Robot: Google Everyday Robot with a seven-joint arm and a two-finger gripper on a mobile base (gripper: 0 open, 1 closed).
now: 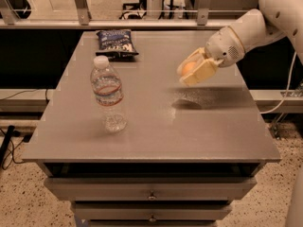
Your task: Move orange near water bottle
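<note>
A grey table (227, 136) is filling most of the view, with drawer fronts (151, 189) showing beneath its front edge. A white robot arm (258, 25) is reaching in from the upper right, slanting down and leftward over the table's right half. The water bottle (108, 93) is standing upright on the left half of the table, nearer the front edge, with its white cap on and its red band facing the camera. A dark blue chip bag (116, 41) is lying flat at the far edge, behind the bottle and well apart from it. The cream-coloured claw (191, 71) is hanging in the air above the table, right of centre, and is clenching the orange (188, 67) between its fingers. The orange is sitting off the surface, well to the right of the water bottle and slightly farther back. A dark shadow (187, 103) is falling on the tabletop just below the claw.
</note>
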